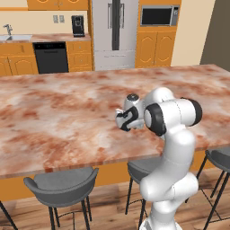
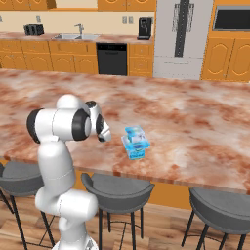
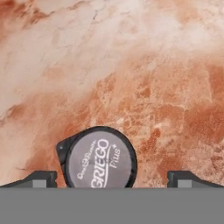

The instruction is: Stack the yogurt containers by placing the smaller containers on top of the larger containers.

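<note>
Grey "GRIEGO plus" lid on dark yogurt cup [image 3: 97, 158]

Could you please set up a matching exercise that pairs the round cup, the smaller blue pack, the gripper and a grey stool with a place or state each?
1. round cup
2. smaller blue pack
3. gripper
4. grey stool

A. open
B. on the wider blue pack
C. below the counter edge
D. lettered grey lid facing the hand camera

Pairs: 1-D, 2-B, 3-A, 4-C.
</note>
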Controlling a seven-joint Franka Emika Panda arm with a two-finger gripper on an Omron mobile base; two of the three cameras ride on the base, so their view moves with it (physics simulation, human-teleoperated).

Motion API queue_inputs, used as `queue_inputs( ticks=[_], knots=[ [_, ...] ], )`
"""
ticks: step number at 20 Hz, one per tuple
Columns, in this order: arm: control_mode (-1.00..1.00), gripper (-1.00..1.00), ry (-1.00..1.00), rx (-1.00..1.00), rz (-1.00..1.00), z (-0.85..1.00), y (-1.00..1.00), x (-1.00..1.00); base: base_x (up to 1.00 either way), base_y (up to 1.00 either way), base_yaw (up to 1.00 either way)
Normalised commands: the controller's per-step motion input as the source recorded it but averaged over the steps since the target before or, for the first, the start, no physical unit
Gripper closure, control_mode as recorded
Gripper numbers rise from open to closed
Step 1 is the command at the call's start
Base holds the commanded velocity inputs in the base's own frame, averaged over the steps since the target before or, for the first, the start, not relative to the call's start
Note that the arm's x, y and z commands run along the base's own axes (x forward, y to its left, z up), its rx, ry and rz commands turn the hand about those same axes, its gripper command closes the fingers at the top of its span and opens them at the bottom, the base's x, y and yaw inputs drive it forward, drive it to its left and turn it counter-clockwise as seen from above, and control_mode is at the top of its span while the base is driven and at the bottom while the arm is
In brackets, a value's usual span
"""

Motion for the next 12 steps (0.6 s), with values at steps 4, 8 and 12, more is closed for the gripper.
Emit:
queue_inputs(
  ticks=[4,8,12],
  knots=[
    [-1.00,-1.00,0.00,0.00,-0.01,-0.12,0.03,0.16,0.00,0.00,0.00],
    [-1.00,-1.00,0.00,0.00,-0.01,-0.12,0.02,0.14,0.00,0.00,0.00],
    [-1.00,-1.00,0.00,0.00,0.00,-0.12,0.00,0.13,0.00,0.00,0.00]
  ],
)
